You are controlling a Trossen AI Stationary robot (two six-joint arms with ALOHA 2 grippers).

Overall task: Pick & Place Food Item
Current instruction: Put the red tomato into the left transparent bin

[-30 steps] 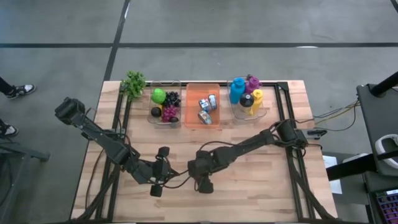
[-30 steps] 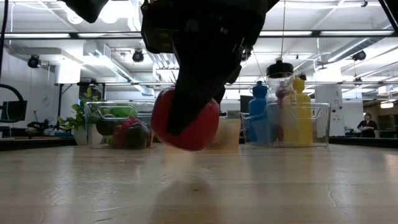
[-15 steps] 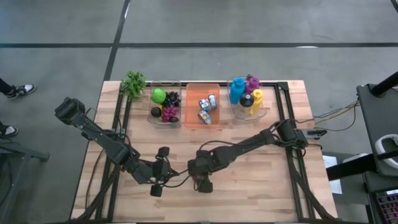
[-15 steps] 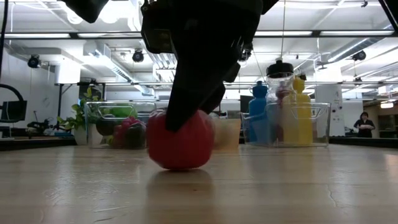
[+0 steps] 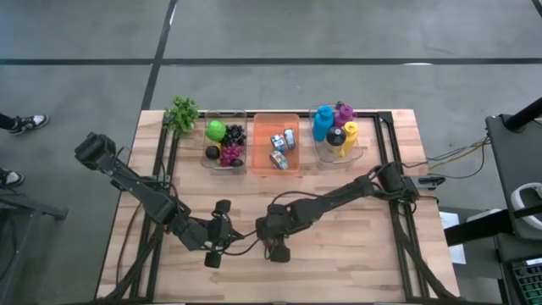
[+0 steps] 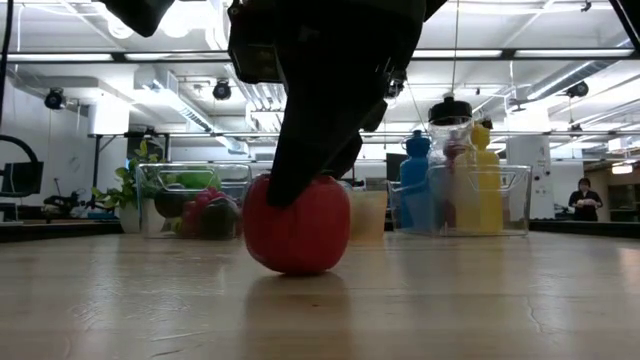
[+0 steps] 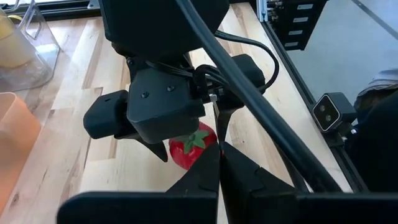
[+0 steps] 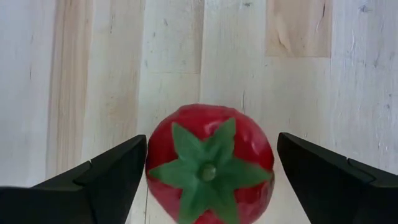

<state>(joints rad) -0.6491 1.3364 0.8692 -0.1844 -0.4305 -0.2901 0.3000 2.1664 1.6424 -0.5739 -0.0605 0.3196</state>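
Observation:
A red toy tomato (image 8: 208, 165) with a green stalk star rests on its underside on the wooden table (image 8: 298, 74), also seen in the low view (image 6: 297, 225). My right gripper (image 8: 211, 144) hangs open above it, pointing steeply down, one finger on each side of the tomato. My left gripper (image 7: 221, 171) is shut and holds nothing. It hovers a little toward the table's left (image 5: 212, 257), pointing at the right gripper (image 7: 189, 140) and the tomato (image 7: 191, 146). My right gripper has one finger (image 8: 121, 171) right beside the tomato's side (image 8: 152, 165); whether it touches, I cannot tell. The other finger (image 8: 323, 171) stands apart from the tomato. The tomato sits on the table, stalk star up.
Along the far edge stand a clear bin of fruit (image 5: 224, 144), an orange bin of cans (image 5: 277, 144), a clear bin of bottles (image 5: 337, 134) and a green plant (image 5: 182, 112). Bare wood lies around the tomato toward the near edge.
The tomato, a second ago hanging just above the table in my right gripper, has dropped onto the wood and settled a little to one side. My right gripper has let it go and kept its place. The left arm has kept still.

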